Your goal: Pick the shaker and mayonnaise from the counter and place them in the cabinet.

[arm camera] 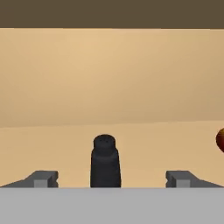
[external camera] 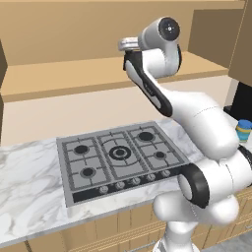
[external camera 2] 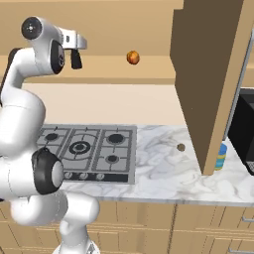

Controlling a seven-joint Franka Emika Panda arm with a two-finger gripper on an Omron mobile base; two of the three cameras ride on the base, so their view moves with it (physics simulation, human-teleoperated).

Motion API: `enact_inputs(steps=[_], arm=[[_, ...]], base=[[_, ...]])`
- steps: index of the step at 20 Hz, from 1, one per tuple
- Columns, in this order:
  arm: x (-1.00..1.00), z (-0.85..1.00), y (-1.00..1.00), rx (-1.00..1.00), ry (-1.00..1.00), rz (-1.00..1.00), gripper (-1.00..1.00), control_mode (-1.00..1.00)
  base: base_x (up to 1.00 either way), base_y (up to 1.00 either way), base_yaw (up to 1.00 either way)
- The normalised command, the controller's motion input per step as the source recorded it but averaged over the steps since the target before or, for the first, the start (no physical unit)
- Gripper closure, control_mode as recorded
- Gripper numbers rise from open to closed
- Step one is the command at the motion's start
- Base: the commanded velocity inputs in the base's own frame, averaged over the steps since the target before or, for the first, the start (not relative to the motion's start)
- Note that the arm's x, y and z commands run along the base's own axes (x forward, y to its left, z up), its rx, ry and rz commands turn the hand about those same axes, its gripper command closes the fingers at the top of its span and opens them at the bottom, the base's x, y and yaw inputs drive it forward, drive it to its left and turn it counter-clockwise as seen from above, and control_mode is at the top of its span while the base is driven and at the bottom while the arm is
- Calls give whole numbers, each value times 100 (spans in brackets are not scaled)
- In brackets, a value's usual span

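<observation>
The tool [arm camera: 106,179] is seen up close in the hand view, its two grey fingertips [arm camera: 42,179] spread wide apart with nothing clamped between them. Between them, on the cabinet's [external camera 2: 149,69] smooth light-wood shelf, a matte black shaker [arm camera: 105,162] is stood upright, cylindrical with a rounded, dotted cap, free of both tips. A round orange-red fruit [external camera 2: 132,57] is set on the same shelf, well to the shaker's right. The cabinet's tall plain door [external camera 2: 213,74] is swung open. Below, a grey-veined white marble worktop [external camera 2: 163,173] is laid out, with a flat grey five-burner stove [external camera: 118,155] sunk into it. The mayonnaise [external camera: 243,130], a squat jar with a blue lid, is left on the worktop at the far right, beside the door's lower edge.
</observation>
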Motion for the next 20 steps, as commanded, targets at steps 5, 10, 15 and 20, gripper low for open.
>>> enact_inputs(steps=[5,10,15,20], arm=[[-100,9,-23,1,-15,-2,-100,-100],[-100,41,-33,2,-6,0,-100,-100],[-100,34,-11,-1,4,2,-100,-100],[-100,-50,3,-11,4,4,-100,-100]], base=[[0,0,0],[0,0,0],[0,0,0],[0,0,0]])
